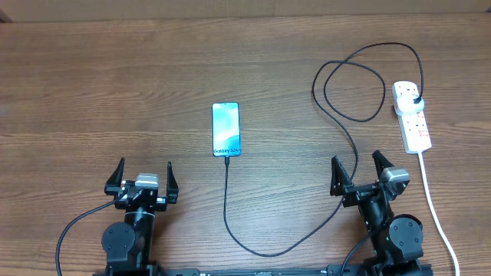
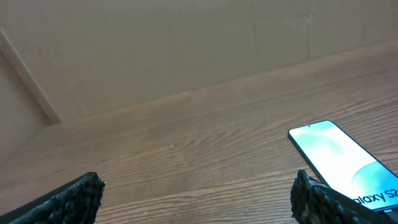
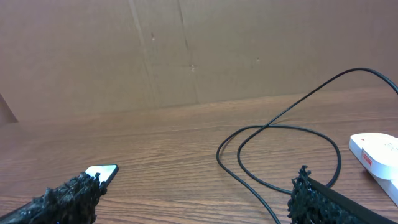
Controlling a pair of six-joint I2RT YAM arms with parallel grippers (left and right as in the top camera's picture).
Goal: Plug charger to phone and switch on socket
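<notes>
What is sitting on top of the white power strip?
A white plug sits in the socket, its thin cable looping away. The outlet under it is covered.

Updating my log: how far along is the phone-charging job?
Looks done: the cable meets the phone at its bottom edge, and its plug sits in the power strip. In hand: nothing; the left gripper and right gripper are open and empty. Left: possibly switching the strip on; I cannot tell.

I see a brown wood-grain counter (image 1: pixel 92 84) filling my overhead feed; wrist feeds show a plain tan wall (image 3: pixel 249 50) behind it, panel seams running vertically, light even.
</notes>
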